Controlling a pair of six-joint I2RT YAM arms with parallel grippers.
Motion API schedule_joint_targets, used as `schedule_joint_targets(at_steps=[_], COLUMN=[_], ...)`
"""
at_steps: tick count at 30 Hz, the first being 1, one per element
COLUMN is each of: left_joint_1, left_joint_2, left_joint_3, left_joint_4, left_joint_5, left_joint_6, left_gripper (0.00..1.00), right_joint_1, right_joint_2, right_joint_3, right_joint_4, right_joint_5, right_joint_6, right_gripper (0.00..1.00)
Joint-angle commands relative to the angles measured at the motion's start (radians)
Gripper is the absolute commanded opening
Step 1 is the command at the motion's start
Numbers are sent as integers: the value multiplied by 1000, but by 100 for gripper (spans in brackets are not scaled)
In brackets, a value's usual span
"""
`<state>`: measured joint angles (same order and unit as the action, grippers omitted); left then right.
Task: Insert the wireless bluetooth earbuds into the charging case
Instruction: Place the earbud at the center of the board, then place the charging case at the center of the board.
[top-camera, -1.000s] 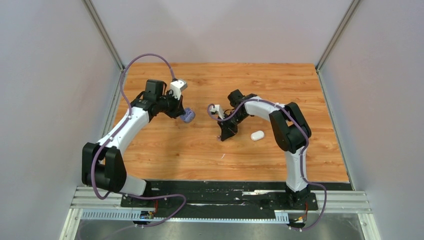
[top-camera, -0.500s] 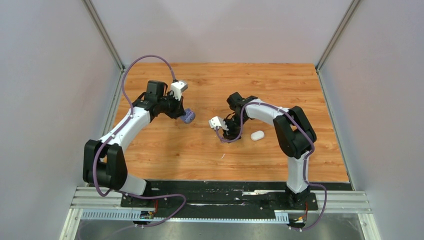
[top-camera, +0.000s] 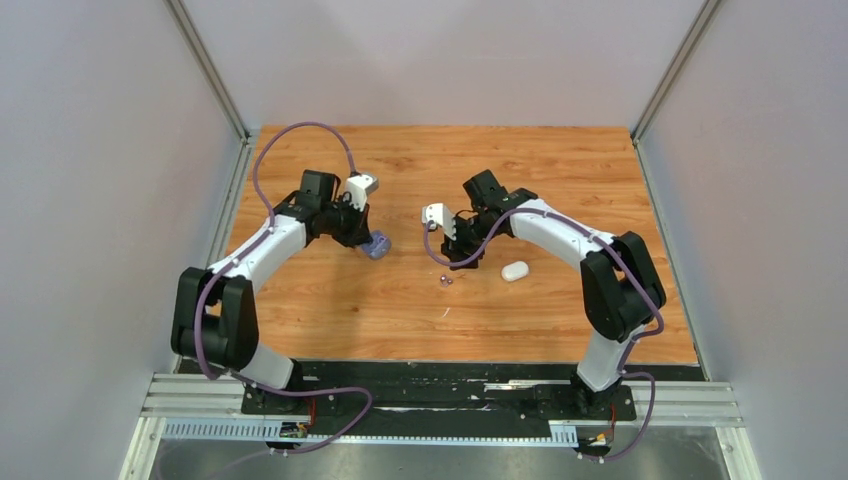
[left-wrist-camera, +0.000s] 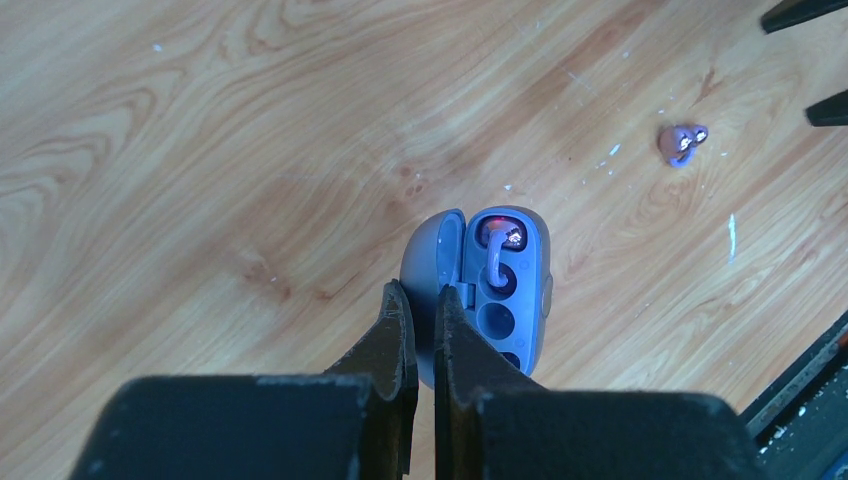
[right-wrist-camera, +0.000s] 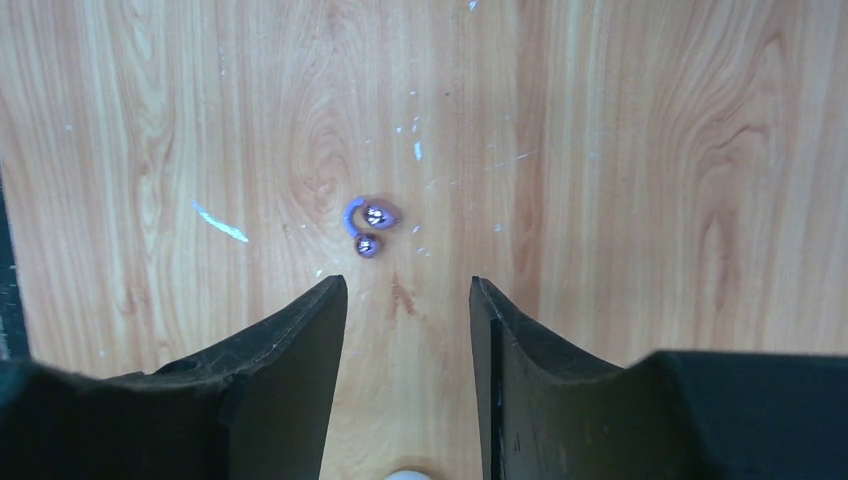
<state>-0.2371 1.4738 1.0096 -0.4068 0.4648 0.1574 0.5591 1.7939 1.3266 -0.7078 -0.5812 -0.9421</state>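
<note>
My left gripper (left-wrist-camera: 420, 295) is shut on the lid edge of the open purple charging case (left-wrist-camera: 505, 290), which rests low over the wood (top-camera: 376, 246). One purple earbud (left-wrist-camera: 500, 235) sits in the case's top well; the other wells look dark. A second purple earbud (right-wrist-camera: 368, 225) lies loose on the table (top-camera: 446, 281), just ahead of my right gripper (right-wrist-camera: 405, 285). That gripper is open with nothing between its fingers. It hovers above the board (top-camera: 461, 258), to the right of the case.
A closed white oval case (top-camera: 515, 271) lies on the wooden table (top-camera: 560, 180) to the right of the right gripper; a sliver of it shows at the bottom edge of the right wrist view. Grey walls enclose the board on three sides. A black rail (top-camera: 440, 375) runs along the near edge.
My right gripper has opened and drawn back, and the purple earbud now lies loose on the table below it. My left gripper has moved down with the case.
</note>
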Motion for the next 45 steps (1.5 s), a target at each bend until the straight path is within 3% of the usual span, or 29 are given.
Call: schedule_joint_targets(at_steps=[1, 10, 18, 20, 24, 26, 27, 28, 30, 35, 40, 45], left_joint_1=[-17, -18, -17, -19, -18, -14, -11, -9, -1, 22, 22, 22], left_joint_2=[118, 421, 542, 555, 551, 534, 527, 509, 472, 279, 27, -124], left_joint_3=[67, 301, 416, 429, 421, 418, 420, 432, 459, 456, 310, 229], left_joint_4=[-28, -249, -311, -315, -302, -297, -297, -299, -315, -268, -137, -160], left_joint_5=[49, 145, 194, 192, 165, 175, 178, 183, 192, 157, 100, 120], left_joint_6=[60, 316, 358, 358, 351, 352, 346, 341, 324, 243, 121, 77], left_gripper=[0, 0, 0, 6, 36, 65, 70, 92, 99, 100, 100, 99], right_joint_1=[-13, -31, -51, -51, -51, -52, -51, -51, -51, -48, -42, -18], right_joint_2=[-75, -181, -195, -187, -172, -166, -165, -163, -159, -119, -48, 26], right_joint_3=[-63, -157, -175, -172, -162, -157, -156, -157, -162, -182, -174, -142], right_joint_4=[42, 45, 49, 53, 56, 58, 61, 63, 65, 44, 29, 63], right_joint_5=[-19, -8, -7, -11, -18, -21, -23, -29, -47, -83, -87, -82], right_joint_6=[166, 184, 180, 180, 180, 186, 192, 196, 198, 87, -101, -168], right_gripper=[48, 48, 49, 49, 49, 49, 49, 49, 49, 47, 46, 46])
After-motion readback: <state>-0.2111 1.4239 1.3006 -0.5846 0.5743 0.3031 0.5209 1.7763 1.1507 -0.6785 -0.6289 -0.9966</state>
